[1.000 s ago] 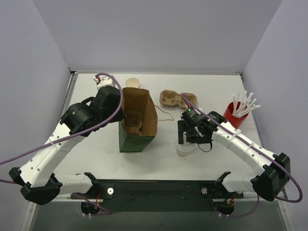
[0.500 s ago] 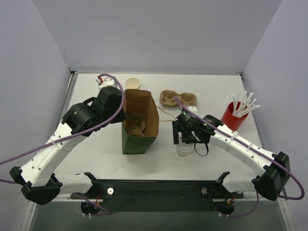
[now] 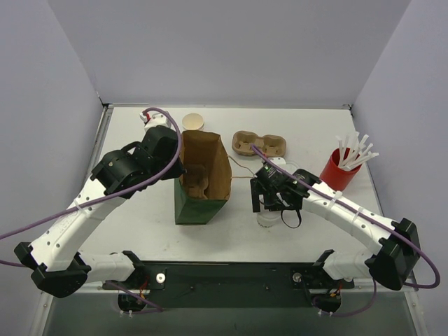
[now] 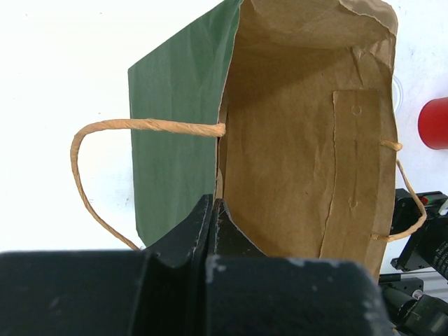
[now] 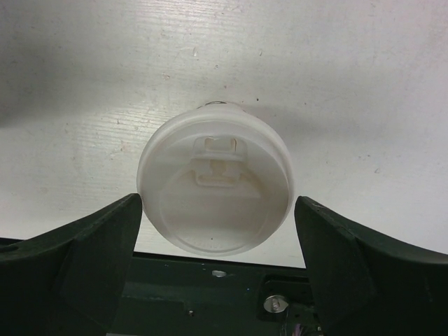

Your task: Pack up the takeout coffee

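The takeout coffee (image 5: 215, 185), a white cup with a round plastic lid, stands on the table right of the paper bag (image 3: 203, 175); from above only a part of the cup (image 3: 268, 219) shows under the arm. My right gripper (image 5: 218, 206) is open, with one finger on each side of the lid, and in the top view it hangs (image 3: 269, 199) straight over the cup. My left gripper (image 4: 213, 206) is shut on the near-left rim of the open bag (image 4: 301, 126), brown inside and green outside, and its place there also shows from above (image 3: 180, 170).
A brown cup carrier (image 3: 196, 178) lies inside the bag and another (image 3: 259, 145) sits on the table behind the right gripper. A red cup of white straws (image 3: 341, 168) stands at the right. An open paper cup (image 3: 193, 122) is behind the bag.
My right gripper has shifted slightly left and settled around the cup's lid. The left gripper still pinches the bag rim, and the bag has barely shifted.
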Available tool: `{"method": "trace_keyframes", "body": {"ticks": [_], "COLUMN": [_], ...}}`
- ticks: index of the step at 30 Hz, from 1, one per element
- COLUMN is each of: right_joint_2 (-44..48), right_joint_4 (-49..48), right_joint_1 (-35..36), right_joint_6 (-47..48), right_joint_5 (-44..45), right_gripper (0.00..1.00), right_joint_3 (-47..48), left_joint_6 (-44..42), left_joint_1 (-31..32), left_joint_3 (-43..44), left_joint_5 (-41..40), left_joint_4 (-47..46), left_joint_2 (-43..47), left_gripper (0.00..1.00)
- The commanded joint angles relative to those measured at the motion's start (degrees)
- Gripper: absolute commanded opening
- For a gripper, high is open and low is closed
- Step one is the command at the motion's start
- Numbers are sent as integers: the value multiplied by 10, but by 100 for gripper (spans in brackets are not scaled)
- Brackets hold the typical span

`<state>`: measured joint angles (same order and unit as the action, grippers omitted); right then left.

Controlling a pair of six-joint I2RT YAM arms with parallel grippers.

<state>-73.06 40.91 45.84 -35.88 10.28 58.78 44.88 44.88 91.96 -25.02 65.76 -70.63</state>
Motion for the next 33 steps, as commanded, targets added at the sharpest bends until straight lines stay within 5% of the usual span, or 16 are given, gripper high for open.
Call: {"method": "trace_keyframes", "body": {"ticks": [1, 23, 33], "right_joint_2": [-11, -2, 44], "right_joint_4": [3, 2, 89], "right_joint_1": [2, 1, -30], "right_joint_6": [-3, -16, -18], "right_joint_5": [14, 17, 13], "right_gripper": [84, 66, 63], "right_joint_3": [-7, -21, 46], "left_joint_6": [7, 6, 1], "left_joint_1": [-3, -3, -3], "left_joint_3": [1, -2, 4], "left_joint_5": [0, 1, -6], "left_joint_4": [-34, -37, -34], "left_joint_2": [2, -1, -7], "left_gripper": [0, 0, 0]}}
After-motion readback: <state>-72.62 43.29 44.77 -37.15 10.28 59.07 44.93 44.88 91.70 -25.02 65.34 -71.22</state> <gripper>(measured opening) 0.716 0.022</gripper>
